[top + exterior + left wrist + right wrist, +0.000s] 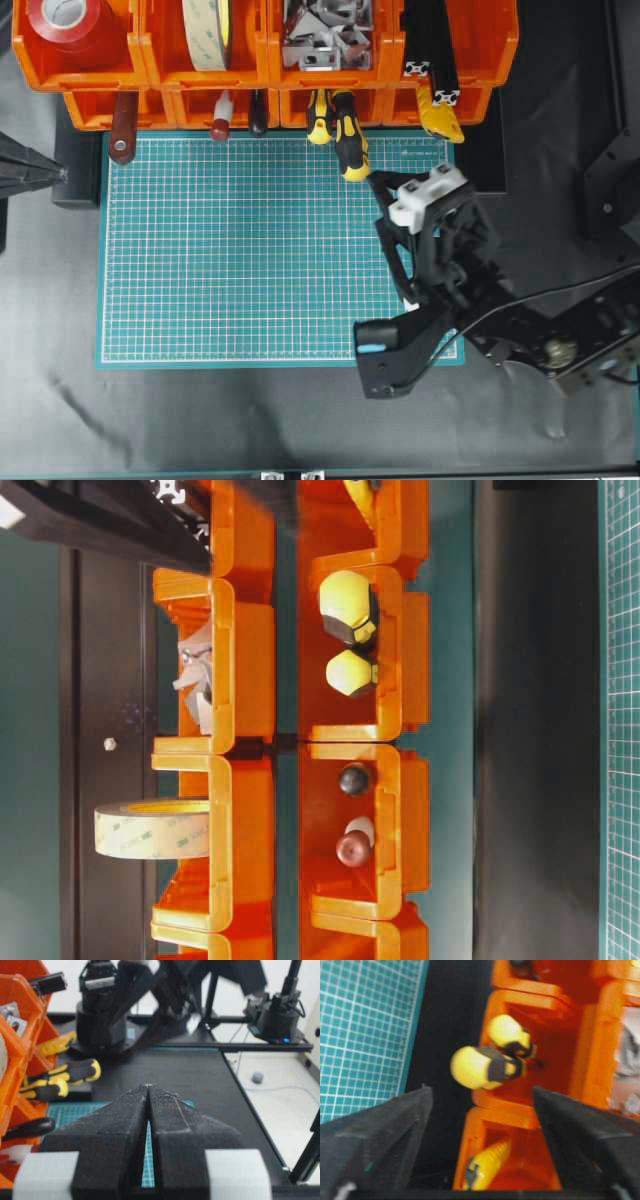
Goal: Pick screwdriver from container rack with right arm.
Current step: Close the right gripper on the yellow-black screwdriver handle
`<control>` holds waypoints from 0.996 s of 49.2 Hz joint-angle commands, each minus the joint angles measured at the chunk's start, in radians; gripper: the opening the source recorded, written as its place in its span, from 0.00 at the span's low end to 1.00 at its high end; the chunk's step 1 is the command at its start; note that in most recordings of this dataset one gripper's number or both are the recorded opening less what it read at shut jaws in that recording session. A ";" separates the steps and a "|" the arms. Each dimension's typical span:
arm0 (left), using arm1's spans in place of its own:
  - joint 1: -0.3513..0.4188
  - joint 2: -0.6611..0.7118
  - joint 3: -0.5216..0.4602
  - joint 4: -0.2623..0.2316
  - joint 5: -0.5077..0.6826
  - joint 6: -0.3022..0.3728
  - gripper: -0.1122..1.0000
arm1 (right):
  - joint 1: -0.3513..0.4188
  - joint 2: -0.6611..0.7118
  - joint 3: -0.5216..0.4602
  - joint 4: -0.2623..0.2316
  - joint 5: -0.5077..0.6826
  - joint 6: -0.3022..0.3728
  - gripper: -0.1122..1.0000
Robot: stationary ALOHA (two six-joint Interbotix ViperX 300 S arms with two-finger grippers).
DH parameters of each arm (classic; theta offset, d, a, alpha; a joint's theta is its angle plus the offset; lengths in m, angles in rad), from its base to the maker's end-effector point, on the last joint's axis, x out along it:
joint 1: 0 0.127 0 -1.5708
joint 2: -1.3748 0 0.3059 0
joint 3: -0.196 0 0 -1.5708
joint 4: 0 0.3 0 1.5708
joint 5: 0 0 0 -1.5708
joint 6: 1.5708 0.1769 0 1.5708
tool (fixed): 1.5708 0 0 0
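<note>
jutting out of a lower bin of the bright orange plastic container rack (265,60), the long screwdriver with a chunky yellow-and-black striped handle (349,138) reaches onto the top edge of the green gridded cutting mat (250,260); its shaft is hidden inside the bin. a smaller yellow-and-black handle (319,118) sits just beside it in the same bin, so two striped handles show there. three more handles poke from the lower row: a dark red one (123,125), a red-tipped one (221,117) and a black one (258,112). the black jointed right arm's gripper (393,186) hangs near the big handle with its jaws spread wide and nothing between them; in the right wrist view both handles lie ahead of the gap. the left gripper (148,1091) has its two black fingers pressed together, holding nothing.
</note>
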 commanded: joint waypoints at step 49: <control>-0.002 0.009 -0.002 0.005 -0.009 -0.009 0.10 | -0.118 0.087 0.098 -0.222 -0.078 0.314 0.83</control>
